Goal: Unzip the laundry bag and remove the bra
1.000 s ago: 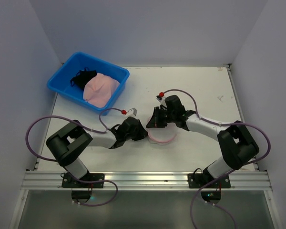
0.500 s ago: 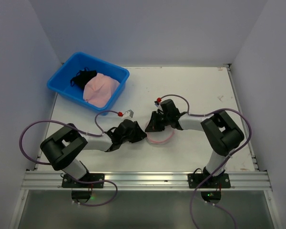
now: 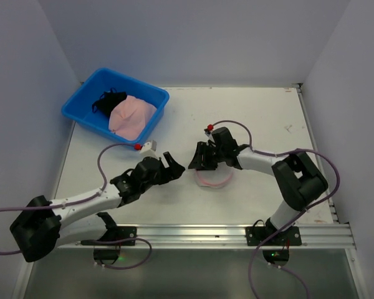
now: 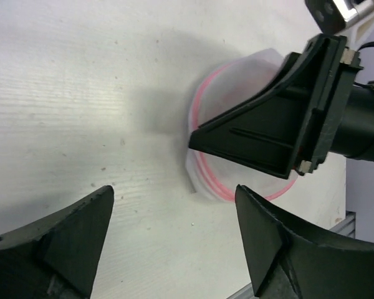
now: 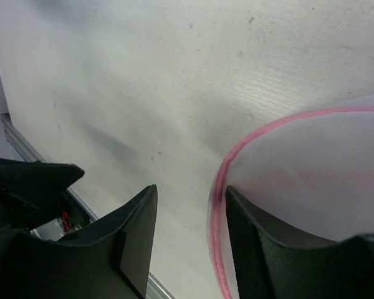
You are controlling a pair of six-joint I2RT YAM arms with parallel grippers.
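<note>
The laundry bag (image 3: 215, 180) lies flat on the table, a white mesh pouch with a pink rim. My right gripper (image 3: 196, 161) hovers at its left edge, open. In the right wrist view the pink rim (image 5: 218, 187) runs between the fingers and one finger (image 5: 268, 249) sits over the mesh (image 5: 324, 162). My left gripper (image 3: 176, 163) stands open just left of the bag, apart from it, with bare table between its fingers (image 4: 174, 218). In the left wrist view the right gripper's finger (image 4: 268, 131) covers part of the bag (image 4: 243, 75). A pale pink bra (image 3: 132, 116) lies in the blue tub.
The blue tub (image 3: 87, 93) stands at the back left and also holds a black garment (image 3: 106, 101). White walls close in the table on three sides. A metal rail (image 3: 187, 235) runs along the near edge.
Both grippers have opened and let go of the bag. The left arm has risen and its gripper has drawn slightly left. The bag has settled flat.
</note>
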